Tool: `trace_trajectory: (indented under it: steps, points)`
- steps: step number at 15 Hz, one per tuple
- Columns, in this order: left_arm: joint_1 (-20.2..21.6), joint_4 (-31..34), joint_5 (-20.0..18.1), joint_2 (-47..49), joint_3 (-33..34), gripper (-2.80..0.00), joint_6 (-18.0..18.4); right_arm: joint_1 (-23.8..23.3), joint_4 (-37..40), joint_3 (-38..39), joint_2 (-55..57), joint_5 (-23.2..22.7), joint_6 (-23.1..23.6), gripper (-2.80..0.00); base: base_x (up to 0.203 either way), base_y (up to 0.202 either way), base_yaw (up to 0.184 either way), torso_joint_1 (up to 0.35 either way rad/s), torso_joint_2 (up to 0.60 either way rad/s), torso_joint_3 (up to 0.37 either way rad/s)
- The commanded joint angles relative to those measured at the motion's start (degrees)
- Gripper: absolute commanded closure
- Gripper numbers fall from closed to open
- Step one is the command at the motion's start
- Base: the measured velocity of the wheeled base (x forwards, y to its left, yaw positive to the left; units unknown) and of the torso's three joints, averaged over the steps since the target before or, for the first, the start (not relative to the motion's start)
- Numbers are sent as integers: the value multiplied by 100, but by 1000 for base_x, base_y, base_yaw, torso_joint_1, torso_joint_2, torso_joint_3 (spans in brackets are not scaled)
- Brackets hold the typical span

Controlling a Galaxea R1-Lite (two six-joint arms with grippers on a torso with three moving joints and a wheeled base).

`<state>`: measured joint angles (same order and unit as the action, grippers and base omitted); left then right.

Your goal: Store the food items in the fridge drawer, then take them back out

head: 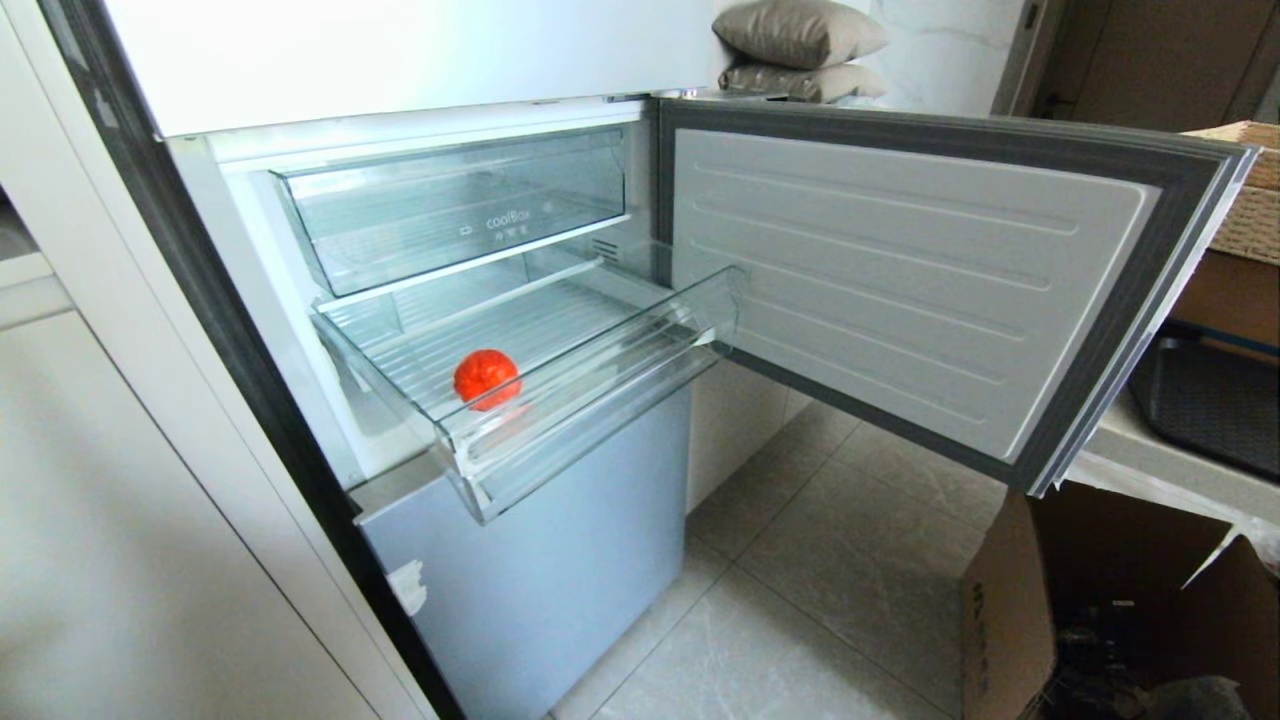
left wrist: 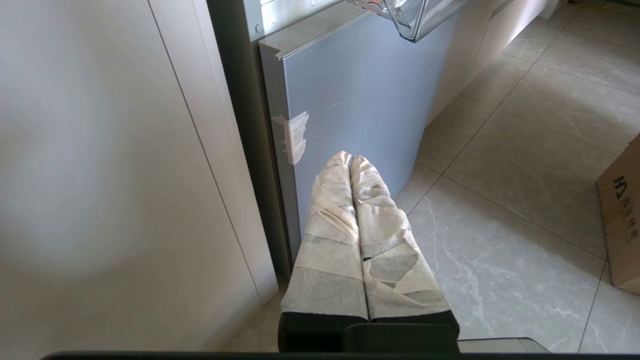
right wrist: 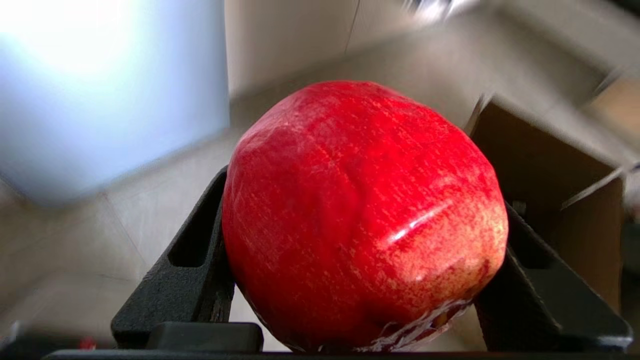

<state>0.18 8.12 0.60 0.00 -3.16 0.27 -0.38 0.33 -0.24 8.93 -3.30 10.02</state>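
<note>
Pomegranate [right wrist: 362, 215] sits clamped between the right gripper's [right wrist: 365, 280] black fingers [right wrist: 195, 260].

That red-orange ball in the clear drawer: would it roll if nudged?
Probably. The red-orange food item looks round and smooth, so it could roll. The fridge drawer has a ribbed floor that may steer it, and its raised front lip should stop it.

Left fingers [left wrist: 345, 200] taped white, right fingers [right wrist: 195, 250] black
</note>
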Motion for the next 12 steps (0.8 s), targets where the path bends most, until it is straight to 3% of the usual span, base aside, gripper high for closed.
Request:
trace_trajectory:
  steps: [1,10,12]
  points:
    - [0,6,2,9,-1,0,0,28,33,16,-926,62,-124,0,0,0,0,0,0,0]
    - [0,6,2,9,-1,0,0,29,12,25,-902,145,-261,0,0,0,0,0,0,0]
    - [0,6,2,9,-1,0,0,29,11,24,-902,152,-276,0,-3,-3,108,2,5,6]
